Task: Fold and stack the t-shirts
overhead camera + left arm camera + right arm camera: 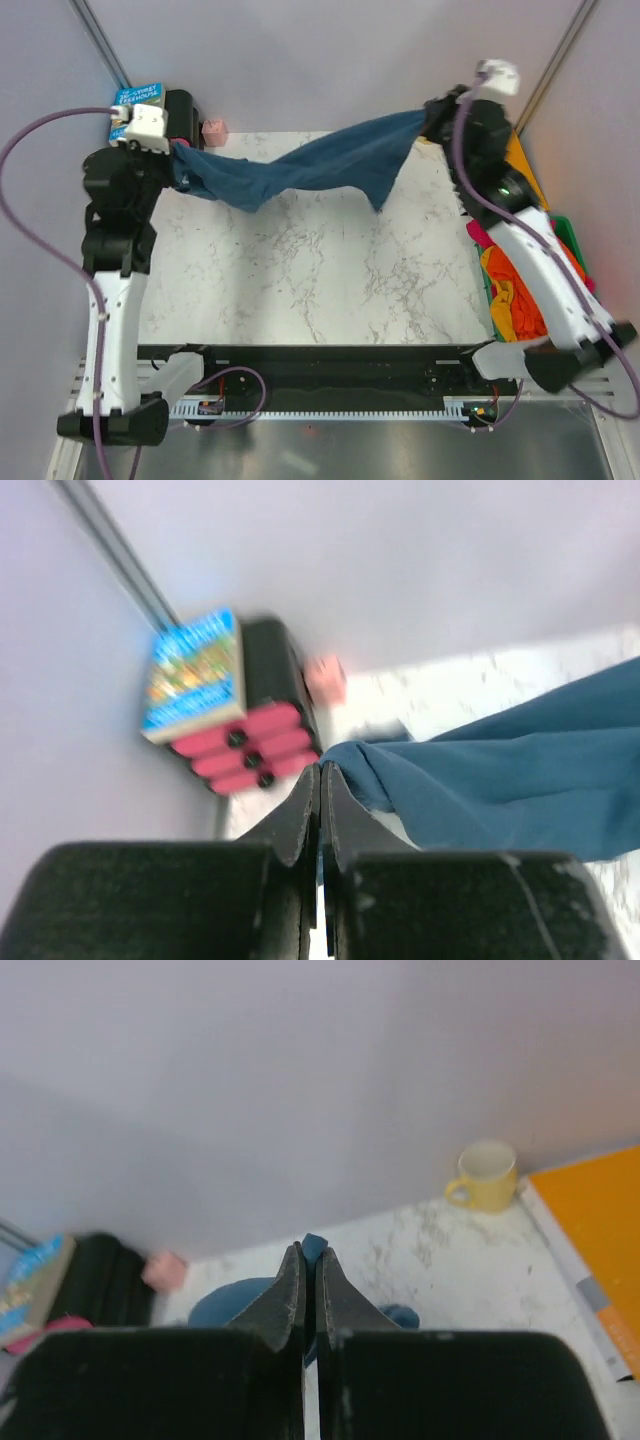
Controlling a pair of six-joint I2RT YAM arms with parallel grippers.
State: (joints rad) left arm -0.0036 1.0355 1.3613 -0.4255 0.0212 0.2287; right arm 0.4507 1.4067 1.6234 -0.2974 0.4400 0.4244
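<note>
While the other shirts (505, 290) wait heaped beside the right edge of the table (300, 280), the blue t-shirt (300, 165) hangs over its far side. Its long axis runs left to right between the arms, bunched at the left, with a loose corner drooping right of middle. The left gripper (320, 780) and right gripper (308, 1260) each have fingers pinched shut on the cloth; I judge they should draw apart evenly to remove the sag, then lower together.

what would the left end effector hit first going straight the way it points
The left end effector, shut on the teal t-shirt, would probably meet the back wall, well above the small pink block; depth unclear.
</note>
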